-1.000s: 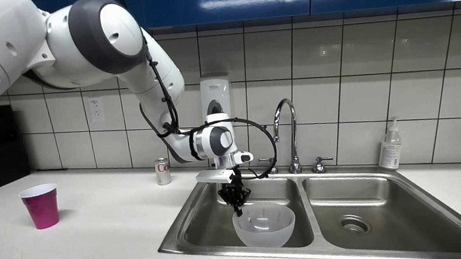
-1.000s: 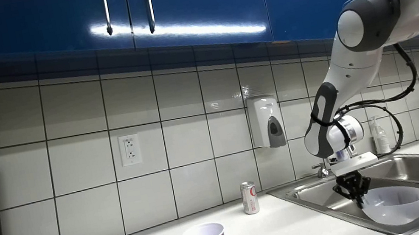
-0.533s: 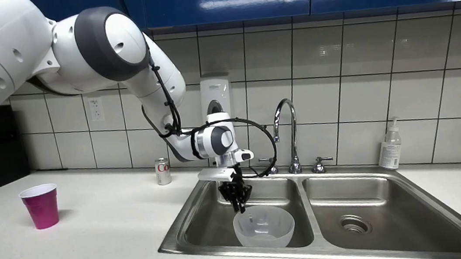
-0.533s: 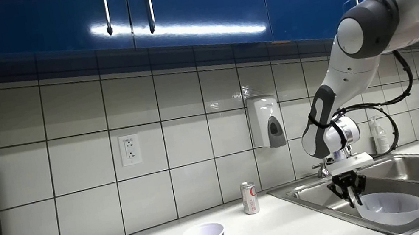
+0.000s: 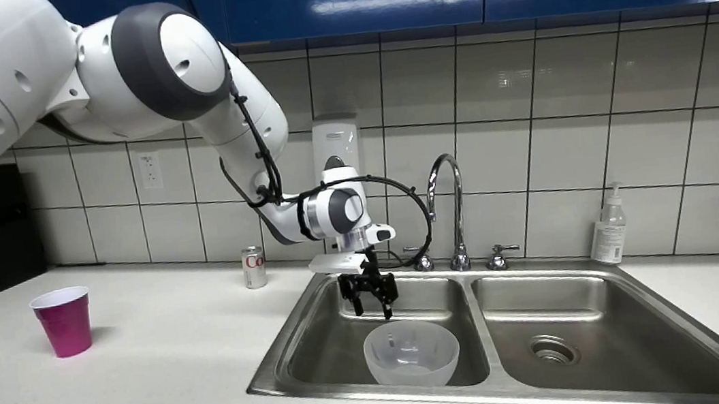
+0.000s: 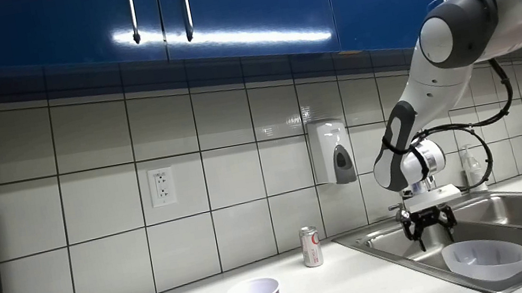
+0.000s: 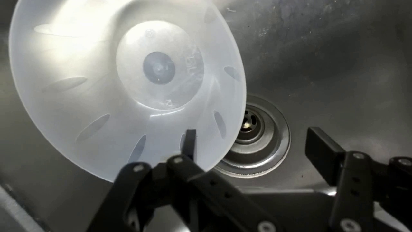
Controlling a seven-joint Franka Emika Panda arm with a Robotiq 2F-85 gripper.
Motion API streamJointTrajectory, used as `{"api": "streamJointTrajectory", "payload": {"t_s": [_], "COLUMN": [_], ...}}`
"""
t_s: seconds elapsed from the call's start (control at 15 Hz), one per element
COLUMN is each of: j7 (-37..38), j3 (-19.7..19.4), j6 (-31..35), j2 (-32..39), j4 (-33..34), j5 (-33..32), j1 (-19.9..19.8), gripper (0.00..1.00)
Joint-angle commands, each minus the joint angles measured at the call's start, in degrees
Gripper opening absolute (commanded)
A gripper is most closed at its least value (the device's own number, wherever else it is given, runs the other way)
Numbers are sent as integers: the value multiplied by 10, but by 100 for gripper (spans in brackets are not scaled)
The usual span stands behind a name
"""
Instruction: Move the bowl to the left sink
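Note:
The translucent whitish bowl (image 5: 413,357) sits inside the left sink (image 5: 323,354), the basin on the left in both exterior views. Above and just behind the bowl's rim, my gripper (image 5: 373,315) hangs with its fingers spread and nothing between them. A gap separates the fingertips from the bowl (image 6: 488,259) in an exterior view. From the wrist, the bowl (image 7: 167,93) fills the upper left and partly covers a round drain (image 7: 257,158). One finger (image 7: 190,143) overlaps the bowl in that picture, while the opposite finger stands off to the right over bare steel.
A steel divider (image 5: 490,344) separates this basin from the right basin (image 5: 632,354). The faucet (image 5: 457,217) rises behind the sink close to the arm. On the counter stand a pink cup (image 5: 64,324), a soda can (image 5: 254,268) and a soap bottle (image 5: 609,233).
The fingers were shut on the bowl's rim a second ago and have since opened and let go. The bowl has settled slightly lower in the basin, and the gripper has risen off it.

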Motion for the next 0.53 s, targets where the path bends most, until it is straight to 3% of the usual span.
{"api": "streamJointTrajectory", "payload": {"t_s": [0.0,0.47], "j7": [-32,-68], "j3": [8,0], "j6": [14,46], "j2": [-75,-244], "j4": [-67,-246], "j5": [11,7], "j1": [-8,-19], "gripper": [100,100]}}
